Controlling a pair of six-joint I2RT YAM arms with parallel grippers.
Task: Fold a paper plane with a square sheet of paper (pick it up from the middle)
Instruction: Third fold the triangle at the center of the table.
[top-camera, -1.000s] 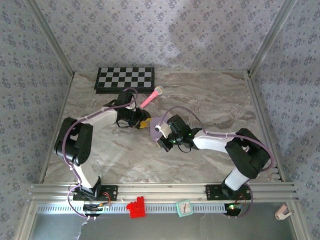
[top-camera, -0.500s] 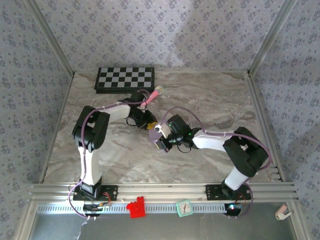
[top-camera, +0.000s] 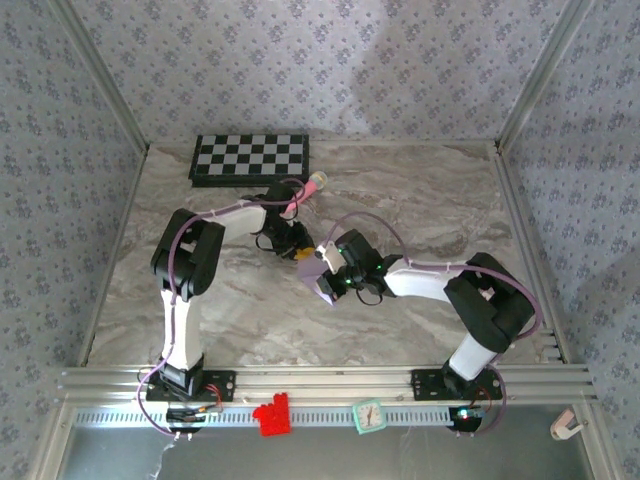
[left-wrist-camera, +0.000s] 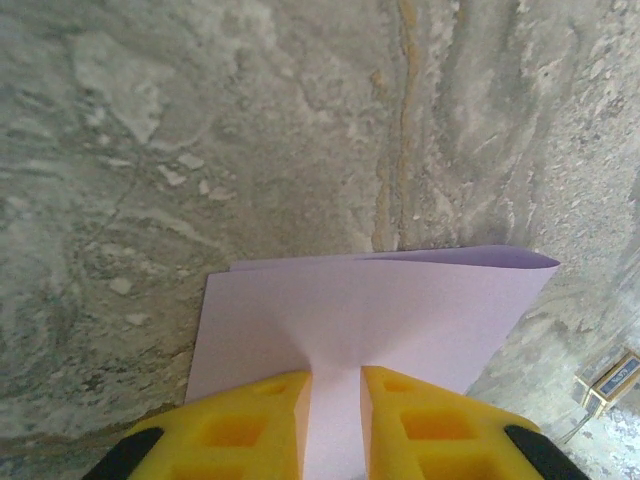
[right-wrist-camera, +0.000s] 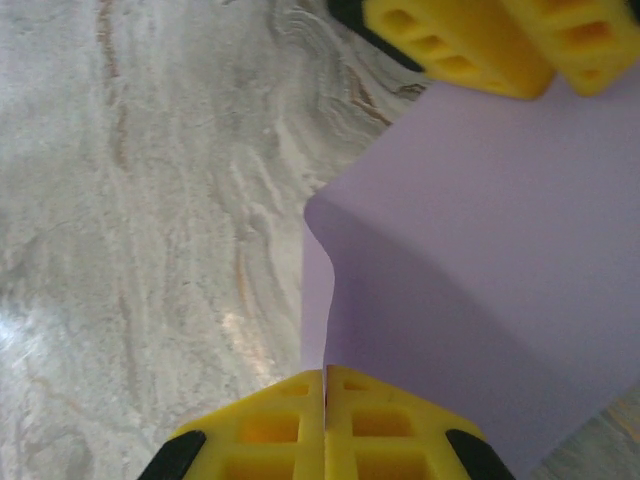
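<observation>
Over the middle of a marble table (top-camera: 430, 200), holding a folded sheet of paper (top-camera: 322, 281) with one gripper.
At the far left of the table, lying flat, a checkered board (top-camera: 250, 158). Left gripper (left-wrist-camera: 336, 385): almost closed, over the pale-lavender sheet, with small creases running toward the fingers. Right gripper (right-wrist-camera: 324, 385): closed fully, fingers together, clamping one edge. Beside the left arm, a pink microphone (top-camera: 306, 189), partly hidden.

Setting: robotics lab test cell. Marble-look tabletop (top-camera: 430, 200) boxed in by patterned wall panels (top-camera: 330, 70); left arm (top-camera: 183, 265) and right arm (top-camera: 490, 305) bolted to aluminium rail (top-camera: 330, 378) at 6 o'clock.
</observation>
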